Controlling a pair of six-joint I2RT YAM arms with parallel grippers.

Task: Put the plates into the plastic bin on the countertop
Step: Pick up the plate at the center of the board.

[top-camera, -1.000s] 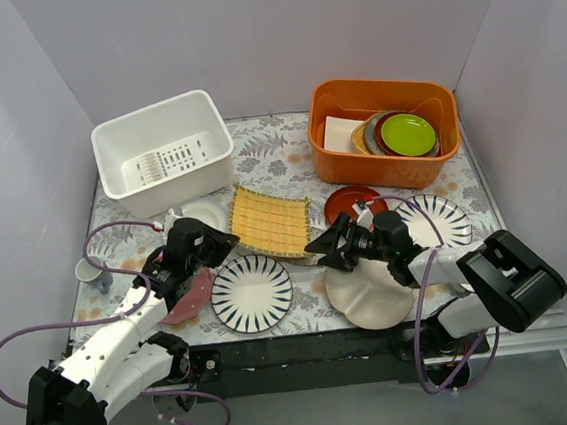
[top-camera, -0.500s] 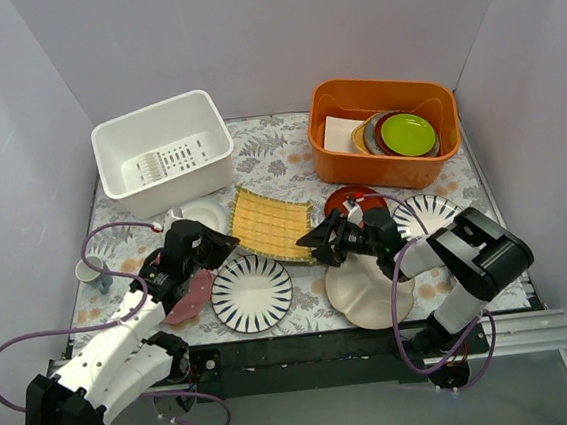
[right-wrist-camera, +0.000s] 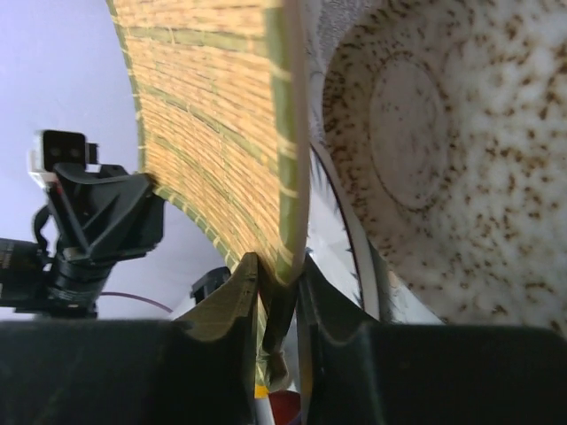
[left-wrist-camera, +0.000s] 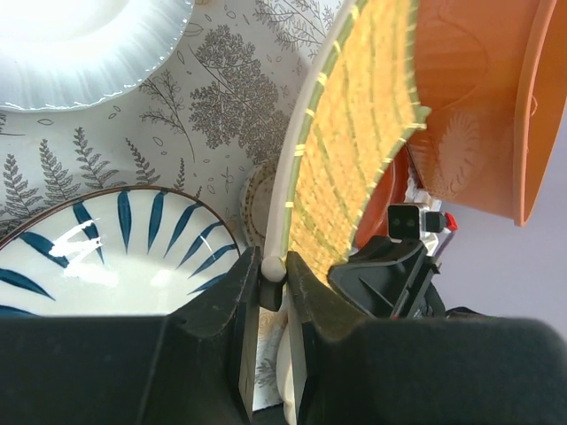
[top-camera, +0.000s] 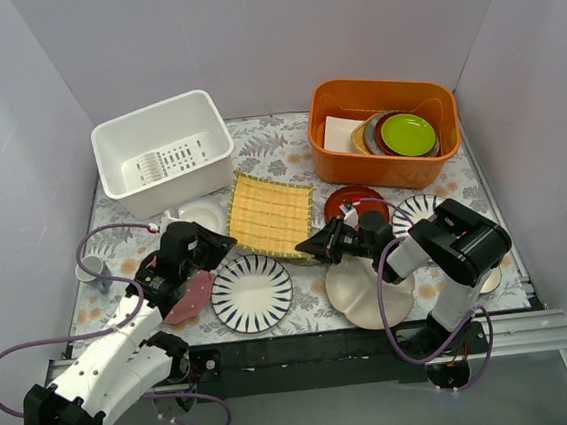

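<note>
**Square plate held at two edges; some plates already binned**

- Left gripper (top-camera: 228,241): fingers together on the pale border of the square plate, at its near-left corner. The left wrist view shows the rim pinched between the two pads.
- Right gripper (top-camera: 308,247): clamped on the square plate's near-right edge. The right wrist view shows the woven-look edge running down into the closed fingers.
- Square plate: yellow, woven-look. It is carried between the two arms and appears tilted, with the near side raised. It is a plate, and is probably being passed to the right arm, which may explain the two-arm hold.
- Other plates, all lying on the countertop (top-camera: 278,158) and none gripped:
  - striped plate (top-camera: 252,293), between the arms
  - pink plate (top-camera: 191,297), beside the left arm
  - small white plate (top-camera: 203,215), left of the square plate
  - red-brown plate (top-camera: 355,204), right of the square plate
  - speckled plate (right-wrist-camera: 443,133), just beside the right gripper
- White tub: at the far left, with no plate in it.
- Bin: orange (top-camera: 384,130), at the far right, holding stacked plates that are already placed.
- Progress: judged under way, since several plates are already stacked in the bin.
</note>
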